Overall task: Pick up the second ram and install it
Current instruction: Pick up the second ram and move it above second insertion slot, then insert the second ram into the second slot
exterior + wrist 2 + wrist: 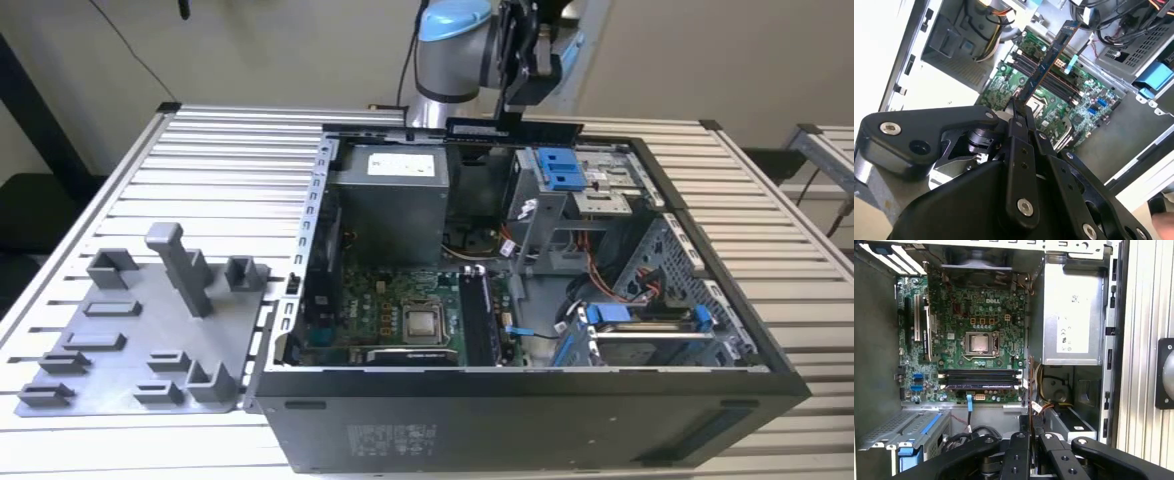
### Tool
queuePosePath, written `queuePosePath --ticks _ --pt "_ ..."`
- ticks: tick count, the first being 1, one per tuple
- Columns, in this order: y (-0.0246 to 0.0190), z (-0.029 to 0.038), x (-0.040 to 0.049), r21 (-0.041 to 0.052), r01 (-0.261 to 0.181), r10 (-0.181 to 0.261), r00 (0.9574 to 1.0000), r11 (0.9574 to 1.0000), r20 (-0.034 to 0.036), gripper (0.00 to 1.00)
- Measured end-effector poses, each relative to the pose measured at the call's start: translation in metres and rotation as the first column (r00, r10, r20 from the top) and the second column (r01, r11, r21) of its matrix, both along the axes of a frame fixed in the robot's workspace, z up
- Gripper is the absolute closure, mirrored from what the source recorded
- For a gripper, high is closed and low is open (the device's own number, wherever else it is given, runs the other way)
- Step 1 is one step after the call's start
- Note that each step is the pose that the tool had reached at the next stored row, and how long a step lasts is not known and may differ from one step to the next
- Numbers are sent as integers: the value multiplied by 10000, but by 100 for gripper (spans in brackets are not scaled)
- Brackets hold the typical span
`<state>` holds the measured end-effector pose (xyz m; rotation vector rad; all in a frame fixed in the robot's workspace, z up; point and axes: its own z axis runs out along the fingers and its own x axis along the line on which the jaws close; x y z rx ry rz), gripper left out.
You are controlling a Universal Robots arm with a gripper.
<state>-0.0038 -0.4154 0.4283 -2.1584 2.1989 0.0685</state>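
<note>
Above the open case [534, 420] and its motherboard [1004, 85], the gripper [1021, 106] clamps the second ram [1051, 55], cables [1106, 22] nearby.

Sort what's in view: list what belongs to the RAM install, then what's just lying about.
Part of the job:
second ram, clamped in the gripper
memory slots
motherboard

Lying about:
grey tray beside the case
power supply
blue drive brackets
</note>
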Motion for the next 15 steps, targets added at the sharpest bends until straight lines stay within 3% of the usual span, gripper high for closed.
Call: queuePosePath --ticks 15 --pt "12 -1 0 0 150 -150 9999 9999 0 87"
